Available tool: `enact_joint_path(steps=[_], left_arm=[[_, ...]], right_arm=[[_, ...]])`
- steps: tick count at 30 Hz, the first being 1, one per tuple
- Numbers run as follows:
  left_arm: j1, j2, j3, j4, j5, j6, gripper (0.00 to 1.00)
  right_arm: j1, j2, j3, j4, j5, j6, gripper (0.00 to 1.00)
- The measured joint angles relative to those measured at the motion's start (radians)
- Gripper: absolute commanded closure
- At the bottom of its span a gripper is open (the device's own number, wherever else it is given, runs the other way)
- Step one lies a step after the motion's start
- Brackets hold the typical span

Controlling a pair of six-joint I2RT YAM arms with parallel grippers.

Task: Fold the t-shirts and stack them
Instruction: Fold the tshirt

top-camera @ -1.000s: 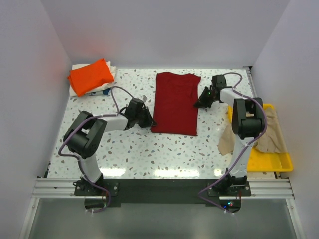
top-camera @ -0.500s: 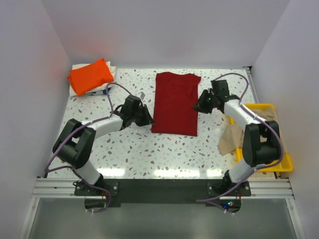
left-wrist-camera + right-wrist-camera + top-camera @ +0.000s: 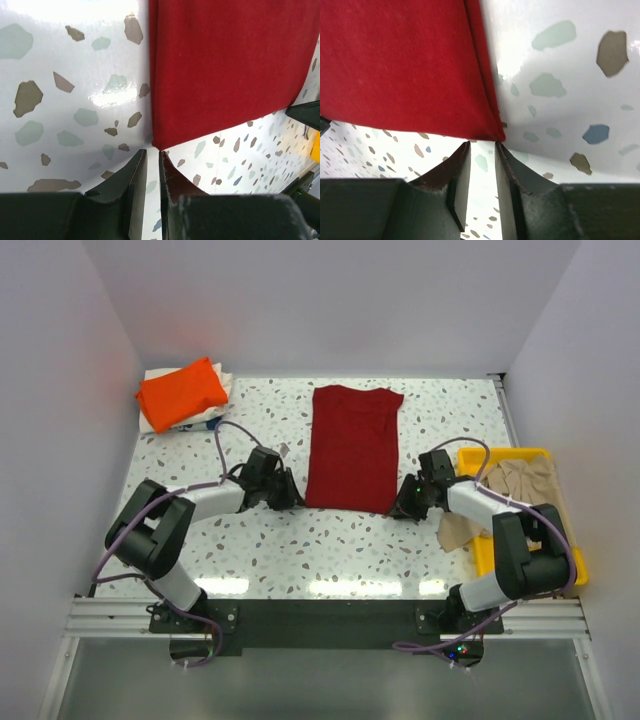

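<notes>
I'm holding my left gripper (image 3: 152, 152) low over the table (image 3: 300, 550), its fingers parted by only a thin slit and gripping nothing. The tips are pointing right at the near-left corner of the red shirt (image 3: 352, 448). My right gripper (image 3: 482, 146) is doing the same at the near-right corner, its gap a touch wider, also empty. The red shirt is lying flat mid-table as a long folded strip. The orange shirt (image 3: 182, 392) is sitting folded at the far-left corner on a whitish shirt (image 3: 157, 424). The beige shirt (image 3: 520, 485) is spilling crumpled over the tray (image 3: 535, 568) on my right.
</notes>
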State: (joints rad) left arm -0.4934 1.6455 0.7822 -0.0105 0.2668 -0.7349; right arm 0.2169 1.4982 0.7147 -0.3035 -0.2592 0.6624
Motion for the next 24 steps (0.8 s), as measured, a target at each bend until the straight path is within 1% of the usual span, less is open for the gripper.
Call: enact_joint_path(steps=[1,3,4,6,10,12,19,22,24], left_arm=[[0.0,0.0,-0.006,0.001,0.0,0.0,0.79],[0.0,-0.004,-0.016,0.0,-0.001,0.007,0.75],[0.0,-0.009,-0.021,-0.002,-0.003,0.009,0.71],[0.0,-0.023,-0.029,-0.007,-0.01,0.018,0.65],[0.0,-0.027,-0.031,0.011,-0.003,0.021,0.54],[0.0,-0.026,-0.037,0.032,0.01,0.017,0.54],[0.0,0.013,-0.04,0.099,0.031,-0.005,0.54],[-0.002,0.029,-0.04,0.134,0.04,-0.014,0.56],[-0.007,0.039,-0.04,0.153,0.04,-0.024,0.58]], right_arm=[[0.0,-0.013,-0.007,-0.006,0.007,0.0,0.67],[0.0,-0.041,-0.013,-0.023,0.018,-0.001,0.63],[0.0,-0.057,-0.015,-0.03,0.029,-0.002,0.62],[0.0,-0.085,-0.016,-0.037,0.039,-0.001,0.58],[0.0,-0.105,-0.024,-0.035,0.053,-0.002,0.55],[0.0,-0.104,-0.037,-0.025,0.058,-0.001,0.53],[0.0,-0.086,-0.066,0.02,0.055,0.007,0.52],[0.0,-0.085,-0.076,0.054,0.057,0.013,0.53],[0.0,-0.085,-0.082,0.076,0.057,0.018,0.56]])
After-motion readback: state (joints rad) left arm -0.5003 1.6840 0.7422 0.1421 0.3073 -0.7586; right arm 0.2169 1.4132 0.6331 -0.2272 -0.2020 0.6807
